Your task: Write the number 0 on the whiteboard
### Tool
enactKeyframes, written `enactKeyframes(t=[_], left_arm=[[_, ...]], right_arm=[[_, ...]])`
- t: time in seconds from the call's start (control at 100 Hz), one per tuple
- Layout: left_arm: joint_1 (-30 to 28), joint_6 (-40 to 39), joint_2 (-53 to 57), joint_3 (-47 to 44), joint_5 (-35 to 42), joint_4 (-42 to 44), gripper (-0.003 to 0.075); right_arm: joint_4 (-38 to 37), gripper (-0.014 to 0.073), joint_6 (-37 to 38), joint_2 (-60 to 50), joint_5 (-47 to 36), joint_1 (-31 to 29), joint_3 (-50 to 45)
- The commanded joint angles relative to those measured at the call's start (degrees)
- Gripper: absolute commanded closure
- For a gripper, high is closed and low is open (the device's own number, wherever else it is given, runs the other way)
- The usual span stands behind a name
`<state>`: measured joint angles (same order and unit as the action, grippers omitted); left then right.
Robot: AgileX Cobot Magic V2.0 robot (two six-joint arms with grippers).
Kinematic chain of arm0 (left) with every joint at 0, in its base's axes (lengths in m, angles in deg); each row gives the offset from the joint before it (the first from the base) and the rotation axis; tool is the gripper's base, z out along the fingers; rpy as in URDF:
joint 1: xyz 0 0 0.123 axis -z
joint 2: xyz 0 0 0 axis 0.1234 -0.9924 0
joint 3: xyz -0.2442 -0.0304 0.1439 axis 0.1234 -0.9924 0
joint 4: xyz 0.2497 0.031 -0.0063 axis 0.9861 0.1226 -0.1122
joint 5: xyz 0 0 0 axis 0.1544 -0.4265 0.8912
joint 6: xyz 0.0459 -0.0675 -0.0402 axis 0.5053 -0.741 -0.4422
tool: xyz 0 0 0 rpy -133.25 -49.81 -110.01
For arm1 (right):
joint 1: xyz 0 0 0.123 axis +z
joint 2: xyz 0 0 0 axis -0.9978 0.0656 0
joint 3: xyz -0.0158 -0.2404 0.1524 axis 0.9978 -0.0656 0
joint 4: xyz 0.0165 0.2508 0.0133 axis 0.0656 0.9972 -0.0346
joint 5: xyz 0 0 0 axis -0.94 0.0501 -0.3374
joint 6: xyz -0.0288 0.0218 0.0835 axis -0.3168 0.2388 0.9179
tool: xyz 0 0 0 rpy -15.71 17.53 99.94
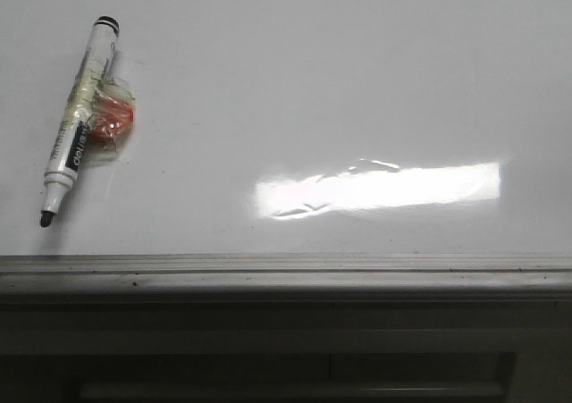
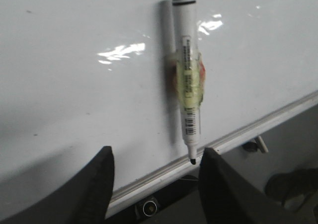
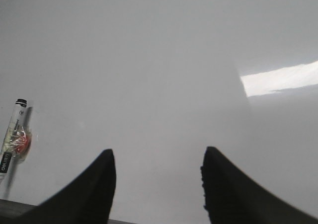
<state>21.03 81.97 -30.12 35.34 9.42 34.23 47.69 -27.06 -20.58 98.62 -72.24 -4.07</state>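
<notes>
Glossy whiteboard [image 1: 295, 81] fills the scene, blank, with no number 0 drawn on it. Its only load is a marker [image 1: 79, 124] wrapped in tape over a red lump, tip uncapped. Only the wrist views show the left gripper [image 2: 155, 172] and right gripper [image 3: 158, 179], jaws spread, empty.

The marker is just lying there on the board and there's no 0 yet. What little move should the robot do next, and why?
Probably lower the open left gripper over the marker and close on it. The whiteboard is blank, the marker lies uncapped on its left side, and the left wrist view shows it right ahead of those fingers. The right gripper is farther off.
</notes>
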Motion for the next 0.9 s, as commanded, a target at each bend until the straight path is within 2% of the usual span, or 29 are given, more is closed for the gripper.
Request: enactKeyframes(t=[0.0,0.3,0.57,0.67,0.8,0.89], left_arm=[[3.4,-0.2,-2.0,2.0,2.7,-2.6,0.0365],[13.9,-7.7,-8.3,2.0,12.7,5.4,0.0365],[15.0,-7.7,-15.7,2.0,13.3,5.4,0.0381],[15.0,-7.7,-17.9,2.0,12.5,5.4,0.0495],[15.0,-5.9,-19.3,2.0,11.3,5.3,0.0734],[15.1,-1.7,-18.6,2.0,10.2,4.0,0.074]], right_arm=[[0.0,0.0253,-0.7,1.2,-3.9,-0.1,2.0],[0.0,0.0253,-0.7,1.2,-3.9,-0.1,1.8],[0.0,0.0253,-0.7,1.2,-3.9,-0.1,1.8],[0.0,0.0253,-0.7,1.2,-3.7,-0.1,1.9],[0.0,0.0253,-0.8,1.2,-0.9,-0.1,3.5],[0.0,0.0253,-5.3,1.6,2.7,-0.1,7.3]])
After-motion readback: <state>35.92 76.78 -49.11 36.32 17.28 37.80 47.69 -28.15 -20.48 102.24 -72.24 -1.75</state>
